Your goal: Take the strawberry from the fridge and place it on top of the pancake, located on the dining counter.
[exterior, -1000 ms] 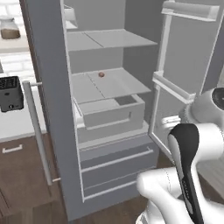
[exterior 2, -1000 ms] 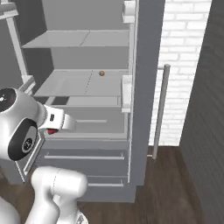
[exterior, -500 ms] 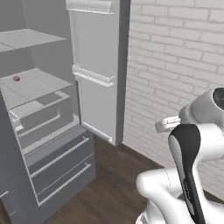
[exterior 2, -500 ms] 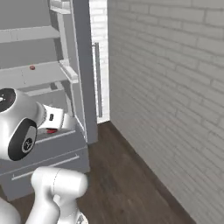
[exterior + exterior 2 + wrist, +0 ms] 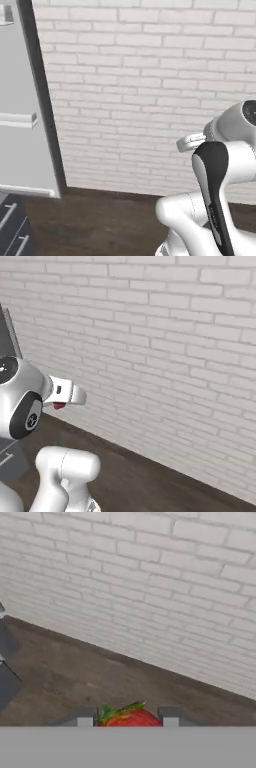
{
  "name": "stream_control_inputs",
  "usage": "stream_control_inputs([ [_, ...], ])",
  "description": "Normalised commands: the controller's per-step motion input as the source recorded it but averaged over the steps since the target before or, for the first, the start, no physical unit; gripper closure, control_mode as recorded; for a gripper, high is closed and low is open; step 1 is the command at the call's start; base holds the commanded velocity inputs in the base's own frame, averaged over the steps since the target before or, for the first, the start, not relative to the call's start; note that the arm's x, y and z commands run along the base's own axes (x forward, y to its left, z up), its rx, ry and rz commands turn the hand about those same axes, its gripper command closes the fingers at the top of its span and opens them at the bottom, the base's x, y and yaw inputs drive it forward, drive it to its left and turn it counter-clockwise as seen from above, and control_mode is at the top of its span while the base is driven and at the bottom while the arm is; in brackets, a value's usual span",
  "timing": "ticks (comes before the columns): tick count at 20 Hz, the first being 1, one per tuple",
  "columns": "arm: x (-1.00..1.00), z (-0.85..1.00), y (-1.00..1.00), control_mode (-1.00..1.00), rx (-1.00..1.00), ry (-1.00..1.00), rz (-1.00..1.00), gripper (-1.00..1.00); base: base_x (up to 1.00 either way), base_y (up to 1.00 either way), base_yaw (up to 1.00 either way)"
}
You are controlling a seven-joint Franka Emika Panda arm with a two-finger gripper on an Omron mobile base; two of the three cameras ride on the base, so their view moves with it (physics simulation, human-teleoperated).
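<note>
The jaws (image 5: 128, 718) pinched the strawberry (image 5: 131, 717) at the bottom centre of the hand view, green leaves up, over dark wood floor (image 5: 75, 672) and facing a white brick wall (image 5: 150, 577). The fridge (image 5: 22, 125) door stood at the left edge of the left base view.

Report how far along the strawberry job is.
Done: the strawberry is out of the fridge, whose door sits at the left edge of the left base view. In hand: the end effector is shut on the berry, facing a brick wall. Left: reach the dining counter and set it on the pancake.
</note>
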Motion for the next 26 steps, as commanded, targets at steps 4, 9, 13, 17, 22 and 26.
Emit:
stream_control_inputs([
  [4, 0.0, 0.0, 0.0, 1.0, 0.0, 0.0, 0.0, 1.0, 0.0, -0.4, -0.89],
  [9, 0.0, 0.0, 0.0, 1.0, 0.0, 0.0, 0.0, 1.0, 0.02, -0.42, -0.86],
  [13, 0.0, 0.0, 0.0, 1.0, 0.0, 0.0, 0.0, 1.0, 0.2, -0.07, -0.84],
  [17, 0.0, 0.0, 0.0, 1.0, 0.0, 0.0, 0.0, 1.0, 0.33, 0.0, -0.85],
  [22, 0.0, 0.0, 0.0, 1.0, 0.0, 0.0, 0.0, 1.0, 0.42, 0.0, -0.86],
  [26, 0.0, 0.0, 0.0, 1.0, 0.0, 0.0, 0.0, 1.0, 0.6, 0.03, -0.82],
])
